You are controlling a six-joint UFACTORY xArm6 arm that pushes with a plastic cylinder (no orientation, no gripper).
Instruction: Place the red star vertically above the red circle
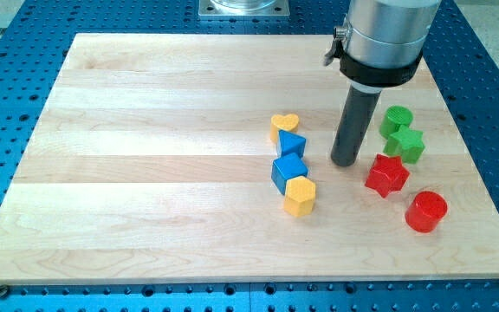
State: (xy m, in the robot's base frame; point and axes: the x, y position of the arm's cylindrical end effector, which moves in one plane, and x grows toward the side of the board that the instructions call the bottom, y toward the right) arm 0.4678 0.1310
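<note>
Red star (386, 174) sits at 10 o'clock of the red circle (426, 211), near but offset left, so alignment above it is not yet done. My tip (346, 162) stands just at the star's 9 o'clock; no claw exists to judge. Blocks look glossy, moulded; the table (145, 173) is pale grained wood.

Tip (346, 162) just left of star (386, 175); cylinder (426, 211) lower right of star; four-block column (291, 165) left of tip; two blocks (401, 134) above star.
</note>
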